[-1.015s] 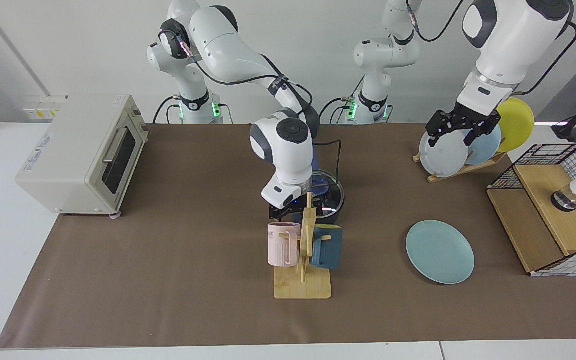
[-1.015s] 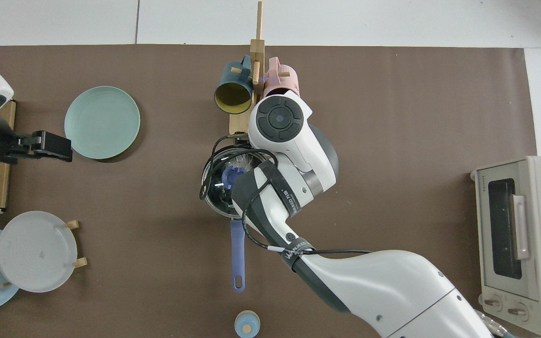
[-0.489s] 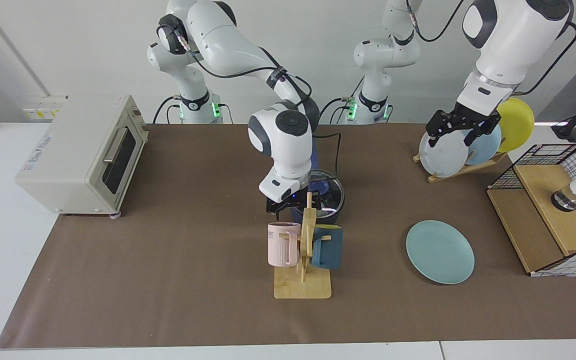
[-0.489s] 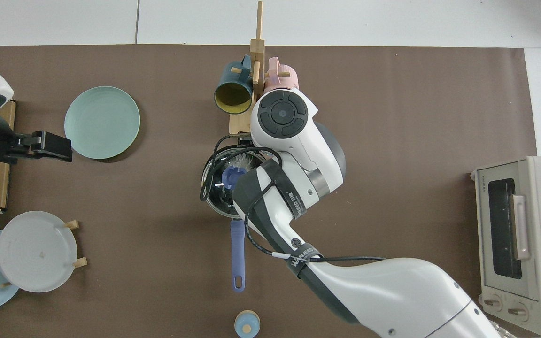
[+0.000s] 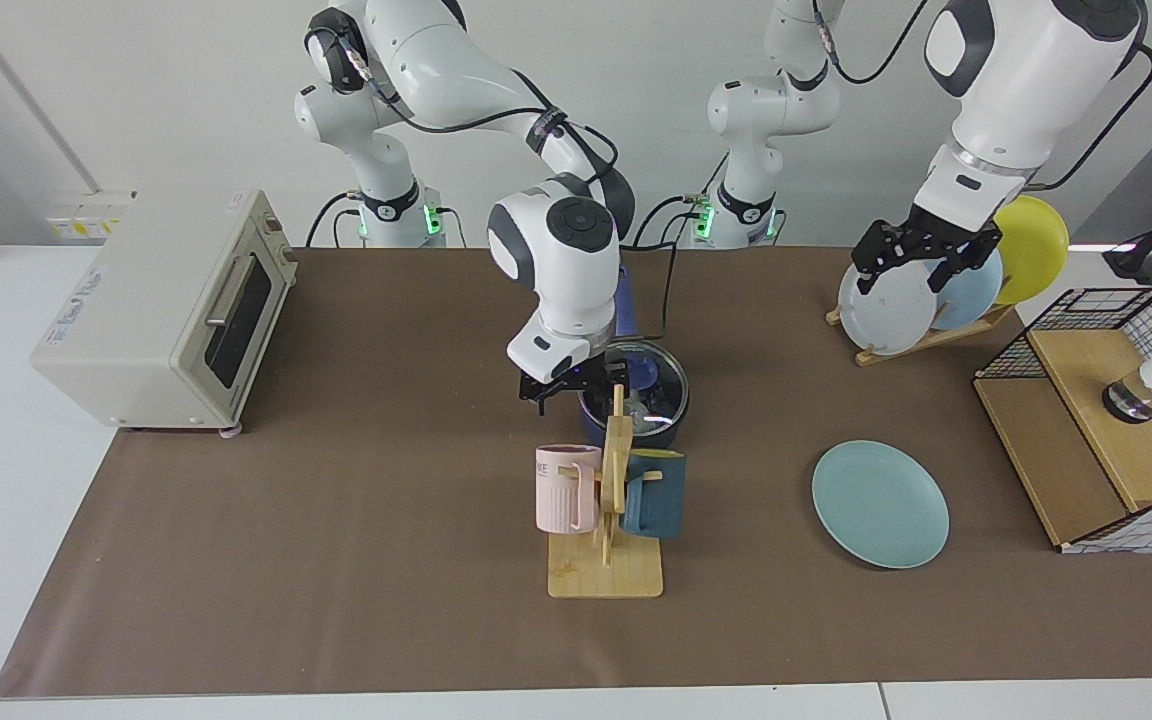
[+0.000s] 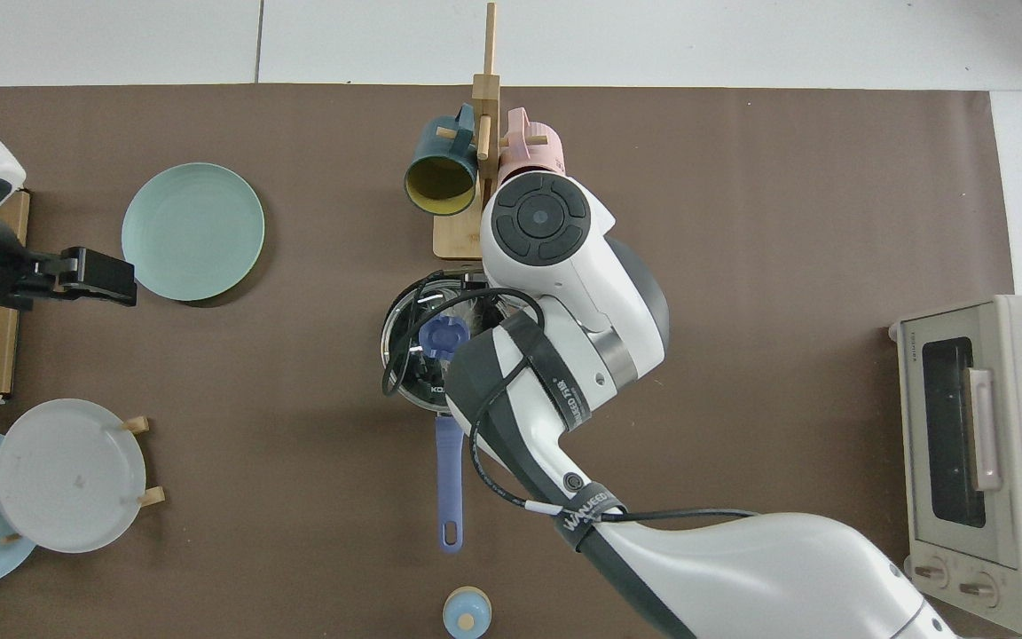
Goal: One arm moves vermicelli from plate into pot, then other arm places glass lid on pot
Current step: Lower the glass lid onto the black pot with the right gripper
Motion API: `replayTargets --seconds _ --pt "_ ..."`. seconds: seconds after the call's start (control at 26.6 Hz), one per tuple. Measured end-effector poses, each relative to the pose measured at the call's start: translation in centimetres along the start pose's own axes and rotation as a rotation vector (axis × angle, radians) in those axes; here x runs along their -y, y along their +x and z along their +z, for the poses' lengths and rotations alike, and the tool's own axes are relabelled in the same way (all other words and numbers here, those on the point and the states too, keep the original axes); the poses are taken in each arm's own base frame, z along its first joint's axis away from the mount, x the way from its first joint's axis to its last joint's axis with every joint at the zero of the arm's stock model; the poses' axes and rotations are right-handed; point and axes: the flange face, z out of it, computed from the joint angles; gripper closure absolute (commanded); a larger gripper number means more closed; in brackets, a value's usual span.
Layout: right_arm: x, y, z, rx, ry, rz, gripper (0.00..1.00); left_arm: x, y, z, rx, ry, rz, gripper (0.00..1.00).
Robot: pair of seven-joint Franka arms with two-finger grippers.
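- While the glass lid (image 5: 648,385) sits on the pot (image 5: 636,425), the right end effector (image 5: 572,383) hangs just above the pot's rim on the toaster-oven side, its fingers spread and holding nothing.
- From above, that end effector is hidden under its own arm's wrist; the lid's blue knob (image 6: 440,335) shows just beside the arm, apart from it.
- Through the glass lid (image 6: 427,351), a pale tuft that may be the vermicelli (image 6: 480,311) shows inside the pot (image 6: 404,377); it is too small to be sure.
- The pot's long blue handle (image 6: 448,484) points away from the mug rack, toward the robots' side of the table (image 6: 742,222).
- Just in front of the pot in the facing view stands a wooden mug rack (image 5: 608,540) carrying a pink mug (image 5: 566,487) and a dark teal mug (image 5: 656,492).
- The pale teal-green plate (image 5: 880,504) lies flat on the table, well apart from the pot, with nothing on it.
- The left end effector (image 5: 921,262) waits high above the table, its fingers apart and empty, in front of a white plate (image 5: 881,305), a light blue plate (image 5: 971,290) and a yellow plate (image 5: 1031,235).
- In the top view the left end effector (image 6: 90,275) is just beside the teal-green plate's (image 6: 192,231) edge.
- A toaster oven (image 5: 166,310) stands at the far end of the table beyond the right arm, and a wire-sided wooden box (image 5: 1106,420) at the other end.
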Motion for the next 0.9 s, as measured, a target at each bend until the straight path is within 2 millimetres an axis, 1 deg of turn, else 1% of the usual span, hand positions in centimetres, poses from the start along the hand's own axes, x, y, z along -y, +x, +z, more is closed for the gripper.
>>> replayTargets --seconds 0.19,0.38,0.68,0.9 --pt "-0.2 -1.6 1.1 0.033 -0.021 0.048 0.02 0.0 0.0 0.0 0.0 0.0 0.0 0.0" --pt "-0.4 -2.9 1.6 0.05 -0.031 0.06 0.02 0.0 0.0 0.0 0.0 0.0 0.0 0.0" --pt "-0.5 -4.1 1.7 0.069 -0.034 0.092 0.02 0.0 0.0 0.0 0.0 0.0 0.0 0.0" --pt "-0.5 -4.3 1.8 0.07 -0.018 0.099 0.02 0.0 0.0 0.0 0.0 0.0 0.0 0.0"
